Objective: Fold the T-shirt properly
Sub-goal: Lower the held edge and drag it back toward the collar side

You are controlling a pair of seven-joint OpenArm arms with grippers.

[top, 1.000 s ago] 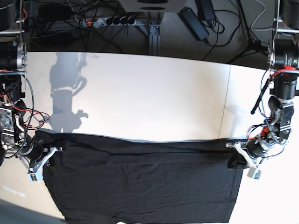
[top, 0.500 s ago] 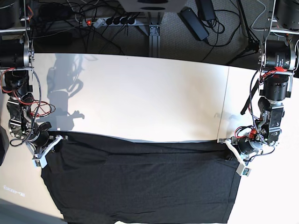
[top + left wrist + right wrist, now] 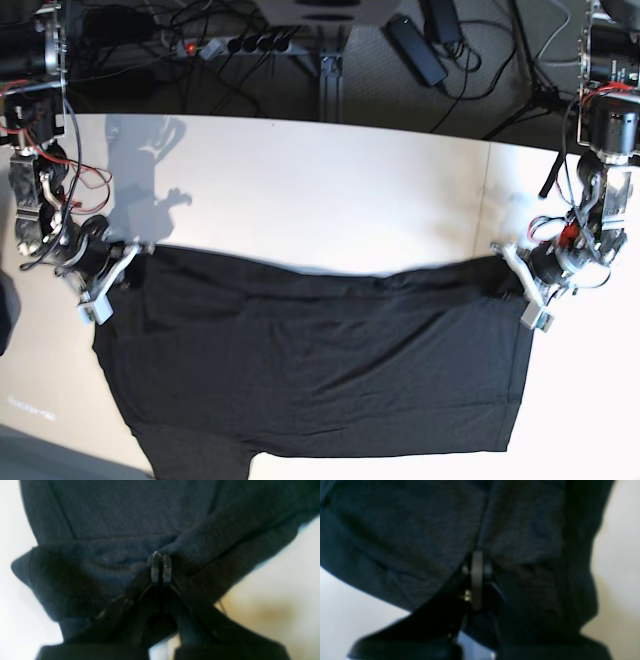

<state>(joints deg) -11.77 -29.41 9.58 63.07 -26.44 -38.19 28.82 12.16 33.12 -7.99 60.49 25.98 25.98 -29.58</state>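
Both pincers, left (image 3: 528,290) at three o'clock and right (image 3: 108,285) at nine, clamp the T-shirt (image 3: 310,370) edge; uneven pulling could slip the knit free onto the counter (image 3: 320,190).

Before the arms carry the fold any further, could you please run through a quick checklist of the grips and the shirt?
1. Left tool shut on the T-shirt: ok, cloth bunches at its tips.
2. Right tool shut on the shirt: ok.
3. Both grips at opposite ends of the far edge: ok in the base view.
4. Edge taut between the tools: not ok, it sags mid-span.
5. Table bare ahead of the shirt: ok.
6. Near edge of the shirt flat: ok, as far as it is in frame.
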